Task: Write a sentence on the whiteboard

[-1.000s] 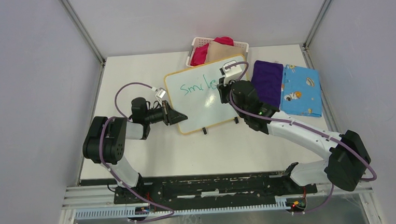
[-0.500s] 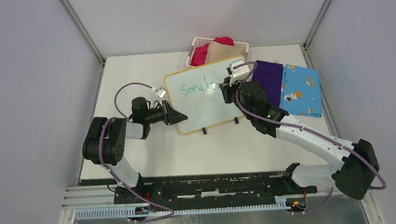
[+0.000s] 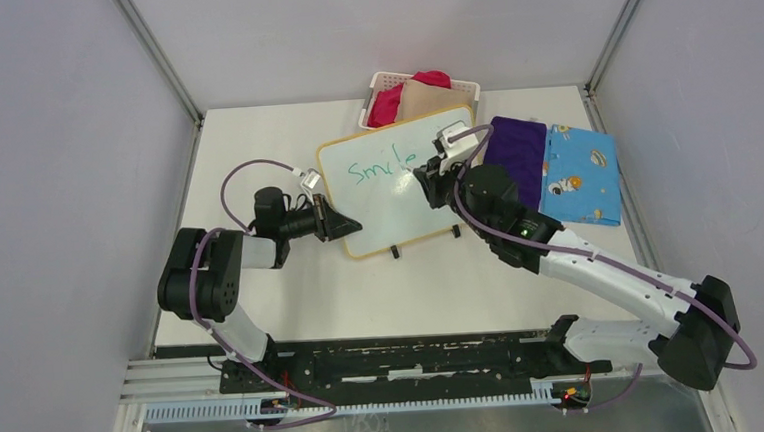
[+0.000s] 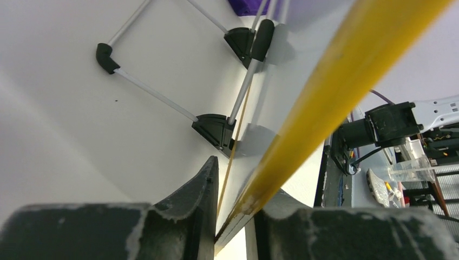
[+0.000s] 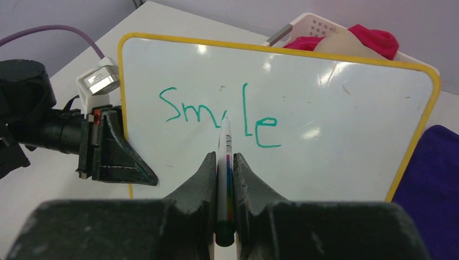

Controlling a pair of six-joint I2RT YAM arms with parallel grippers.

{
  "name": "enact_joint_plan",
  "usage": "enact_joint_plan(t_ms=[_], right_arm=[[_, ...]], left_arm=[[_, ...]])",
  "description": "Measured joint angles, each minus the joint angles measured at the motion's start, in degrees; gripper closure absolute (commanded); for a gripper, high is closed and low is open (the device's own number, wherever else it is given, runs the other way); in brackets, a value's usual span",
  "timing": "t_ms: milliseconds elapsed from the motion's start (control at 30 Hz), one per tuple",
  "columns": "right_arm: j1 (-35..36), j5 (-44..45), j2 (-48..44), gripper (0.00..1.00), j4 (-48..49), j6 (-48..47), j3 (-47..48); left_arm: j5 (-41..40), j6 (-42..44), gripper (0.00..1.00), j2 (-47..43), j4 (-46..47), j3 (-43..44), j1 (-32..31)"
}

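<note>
The whiteboard [image 3: 397, 200] has a yellow frame and stands tilted on black feet at mid-table. Green writing [image 3: 380, 166] on it reads "Smile" in one line, also seen in the right wrist view [image 5: 216, 116]. My left gripper [image 3: 344, 226] is shut on the board's left edge; its wrist view shows the yellow frame [image 4: 335, 92] between the fingers [image 4: 208, 184]. My right gripper [image 3: 426, 176] is shut on a white marker [image 5: 224, 135]. The marker's tip points at the board between the "m" and the "l".
A white slotted basket [image 3: 382, 80] with red and beige cloths stands just behind the board. A purple cloth [image 3: 515, 158] and a blue patterned cloth [image 3: 578, 174] lie to the board's right. The table's side rails stand left and right.
My right gripper has drawn back and up from the board's right part, so the "e" now shows. The marker tip now sits at the "i". The left gripper has not moved.
</note>
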Motion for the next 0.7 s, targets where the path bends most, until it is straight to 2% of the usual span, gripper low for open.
enact_joint_plan(t_ms=[333,700], right_arm=[[4.09,0.83,5.05,1.00,-0.13,-1.22,2.38],[4.39,5.66,10.12,1.00,1.51,-2.12,6.47]], left_arm=[[0.37,0.11,0.80,0.00,0.90,0.09,-0.35],[0.46,0.92,0.83,-0.02,0.42,0.31,-0.35]])
